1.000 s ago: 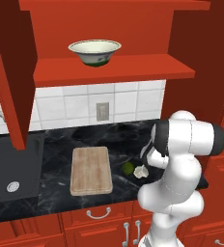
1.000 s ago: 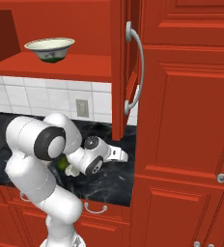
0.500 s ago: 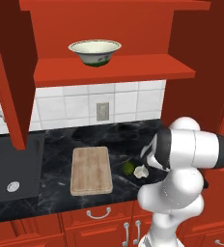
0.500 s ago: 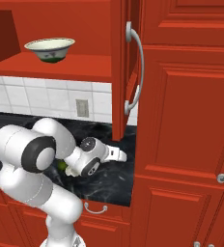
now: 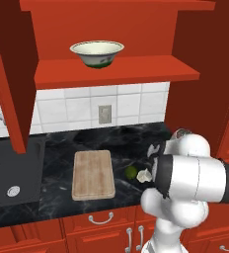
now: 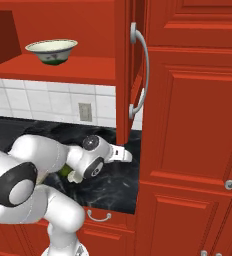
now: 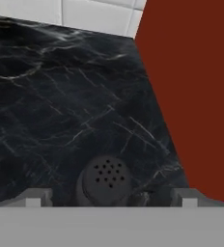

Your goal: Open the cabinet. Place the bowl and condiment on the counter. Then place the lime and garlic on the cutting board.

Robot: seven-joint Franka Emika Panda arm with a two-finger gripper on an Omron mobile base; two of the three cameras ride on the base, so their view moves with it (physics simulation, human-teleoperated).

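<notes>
Now my gripper [image 7: 109, 197] has opened wide and let go of the condiment [image 7: 104, 181], which stands between the fingertips on the counter [image 7: 61, 96]; the bowl [image 5: 96, 53] comes next, I think.

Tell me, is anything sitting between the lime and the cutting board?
Nothing visible. The lime lies on the counter just right of the cutting board, with bare marble between them; the garlic lies on its far side.
</notes>
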